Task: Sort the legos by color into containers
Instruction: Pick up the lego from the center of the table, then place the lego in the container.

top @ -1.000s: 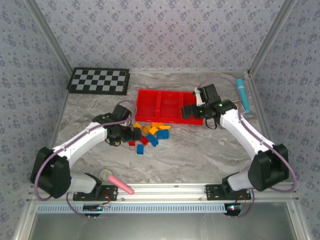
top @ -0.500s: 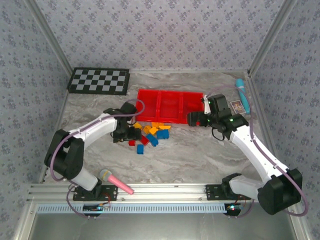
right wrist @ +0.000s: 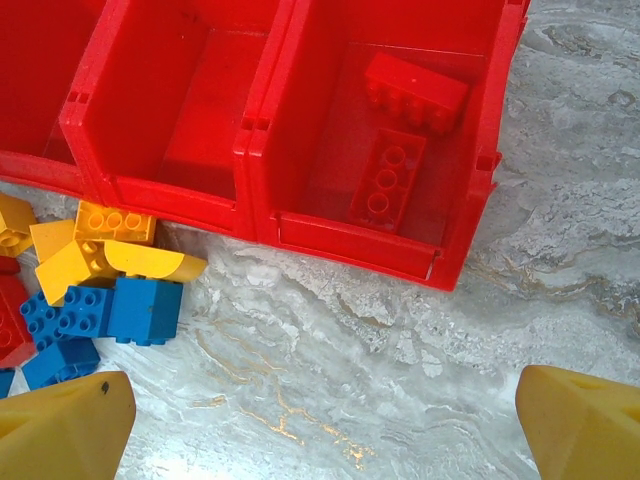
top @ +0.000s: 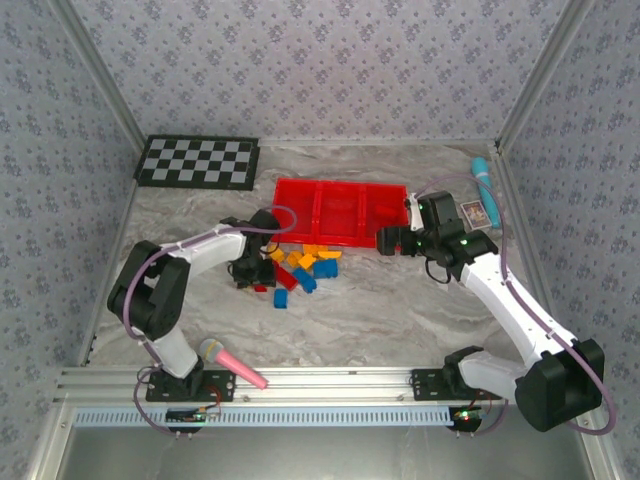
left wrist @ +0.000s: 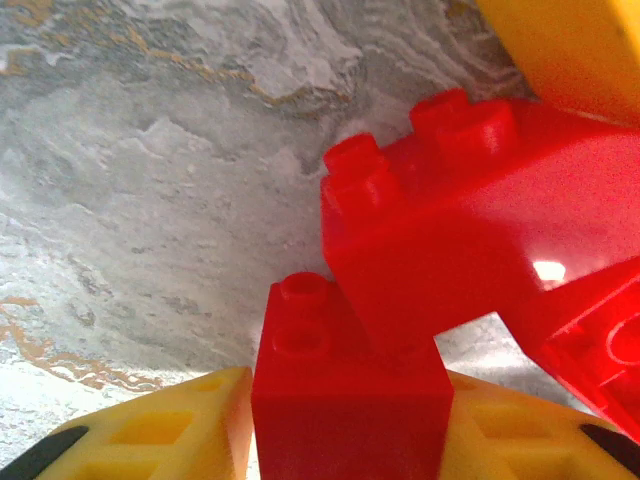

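Though glossy, studded red lego tight betw. yellow pads of L tool

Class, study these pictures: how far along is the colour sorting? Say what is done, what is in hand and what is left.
Done: two red bricks lie in the end compartment of the tray. In hand: the left gripper has a small red brick between its fingers. Left: the pile of blue, yellow and red bricks before the tray; the right gripper hangs open.

The legos lie heaped just before the tray, two bricks in its right compartment.
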Available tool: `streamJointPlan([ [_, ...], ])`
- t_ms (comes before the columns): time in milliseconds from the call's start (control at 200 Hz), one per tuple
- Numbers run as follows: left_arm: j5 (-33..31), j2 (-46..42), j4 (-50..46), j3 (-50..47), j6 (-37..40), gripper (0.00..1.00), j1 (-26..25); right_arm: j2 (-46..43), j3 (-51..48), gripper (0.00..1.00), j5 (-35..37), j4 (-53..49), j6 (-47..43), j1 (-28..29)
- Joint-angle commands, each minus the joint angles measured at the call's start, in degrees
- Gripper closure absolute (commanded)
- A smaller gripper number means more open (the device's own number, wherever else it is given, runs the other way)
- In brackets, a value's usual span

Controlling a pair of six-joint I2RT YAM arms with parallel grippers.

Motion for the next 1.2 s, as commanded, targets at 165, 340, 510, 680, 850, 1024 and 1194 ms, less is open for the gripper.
streamJointPlan([
  [165, -0.9, -2.9, 1.1, 0.5, -0.6, 0.71, -0.4, -2.8, -1.0, 0.00, 0.4, -1.5, -1.1, -0.3],
  [340, -0.4, -10.5, 1.5, 3.8, -1.6, 0.76, -2.2, -5.1, -1.4, 0.00, 5.3, -3.1, -0.2, -0.5],
  [510, 1.1, -12.9, 4.5, 11.9, -1.1, 0.79, -6.1, -8.9, -2.2, 0.00, 7.7, -3.2, 1.5, -1.3],
  [680, 3.9, -6.8, 9.5, 22.9, 0.2, 0.79, -7.3, -13.7, -3.1, 0.00, 9.5, -4.7, 3.9, -2.1],
  [850, 6.5, 4.0, 11.9, 35.3, 1.9, 0.79, -10.3, -20.0, -4.9, 0.00, 11.4, -6.5, 5.9, -2.6],
  [1024, 6.0, 16.0, 9.2, 49.9, 4.9, 0.78, -13.5, -24.5, -5.5, 0.00, 12.4, -10.2, 6.4, -3.3],
  [1194, 6.5, 25.2, 8.4, 60.4, 6.1, 0.78, -16.1, -26.5, -5.1, 0.00, 12.9, -13.4, 5.8, -4.0],
])
